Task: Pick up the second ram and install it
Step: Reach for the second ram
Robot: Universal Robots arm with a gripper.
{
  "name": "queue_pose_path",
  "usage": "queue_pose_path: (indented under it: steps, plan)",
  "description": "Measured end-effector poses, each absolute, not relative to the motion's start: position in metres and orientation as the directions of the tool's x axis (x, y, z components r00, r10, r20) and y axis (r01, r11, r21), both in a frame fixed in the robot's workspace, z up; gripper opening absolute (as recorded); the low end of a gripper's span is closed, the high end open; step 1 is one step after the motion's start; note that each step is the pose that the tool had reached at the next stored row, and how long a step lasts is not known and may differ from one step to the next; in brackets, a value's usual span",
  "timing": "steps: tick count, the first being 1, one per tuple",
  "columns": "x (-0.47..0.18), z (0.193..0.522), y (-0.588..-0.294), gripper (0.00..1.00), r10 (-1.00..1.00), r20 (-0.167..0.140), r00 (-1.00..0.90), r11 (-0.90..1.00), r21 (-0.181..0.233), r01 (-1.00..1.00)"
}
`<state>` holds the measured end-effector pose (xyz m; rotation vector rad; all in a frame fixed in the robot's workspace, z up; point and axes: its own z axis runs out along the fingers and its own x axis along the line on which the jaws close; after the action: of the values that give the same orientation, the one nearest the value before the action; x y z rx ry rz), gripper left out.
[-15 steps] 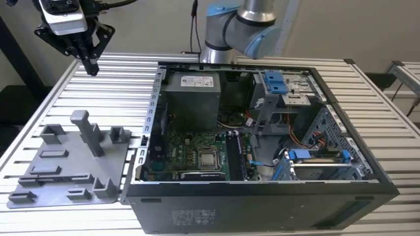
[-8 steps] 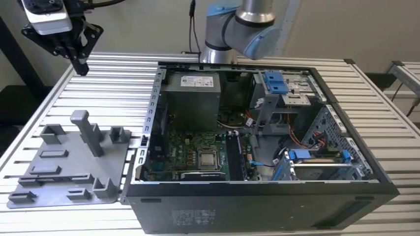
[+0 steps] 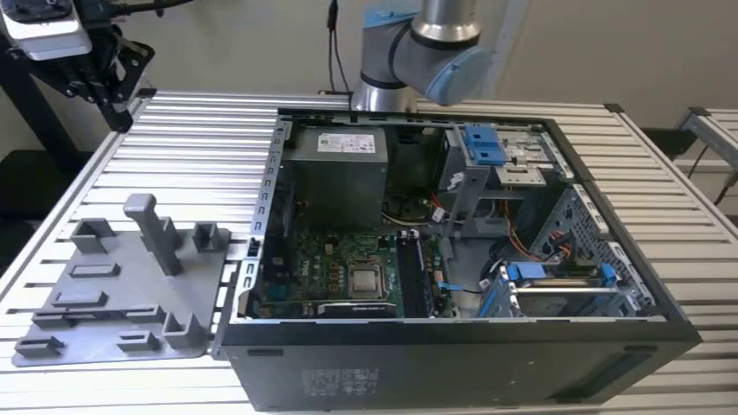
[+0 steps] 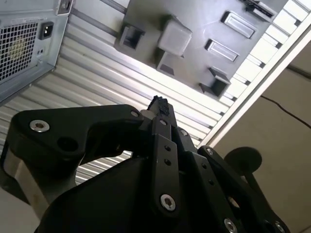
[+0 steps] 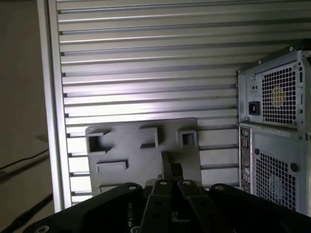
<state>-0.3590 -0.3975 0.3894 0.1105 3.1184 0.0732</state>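
Exterior view: the pincer [image 3: 119,114] hangs above the far corner of the counter [image 3: 196,147] on the exterior view's left. It is well apart from the open computer case [image 3: 461,333]. We note the arm [image 3: 444,60] rising behind the case.

Second wrist view: the pincer [image 4: 158,103] is closed, its fingertips drawn together at one point. We make out nothing gripped between them. The first wrist view agrees, with the pincer [image 5: 171,170] closed to a narrow tip.

Below the tip in both wrist views lies the grey fixture plate [image 4: 204,22] [image 5: 141,150], flat on the slatted counter [image 4: 97,73] [image 5: 146,58]. The perforated back of the case [image 4: 24,43] [image 5: 272,121] stands just beside the plate.

In the exterior view the fixture plate [image 3: 116,294] sits just beside the case on the exterior view's left, its blocks and posts upright.

We place the second ram [image 3: 409,277] on the fixture plate. It appears as a dark stick held between two blocks near the front of the plate in the exterior view. Whether it is fully seated we cannot tell. The pincer is nowhere near it.
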Motion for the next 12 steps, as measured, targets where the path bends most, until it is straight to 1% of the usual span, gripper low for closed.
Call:
queue_pose_path:
  steps: [12]
  plan:
    - [-0.39, 0.389, -0.397, 0.11, 0.071, -0.019, -0.997, 0.996, 0.047, 0.07]
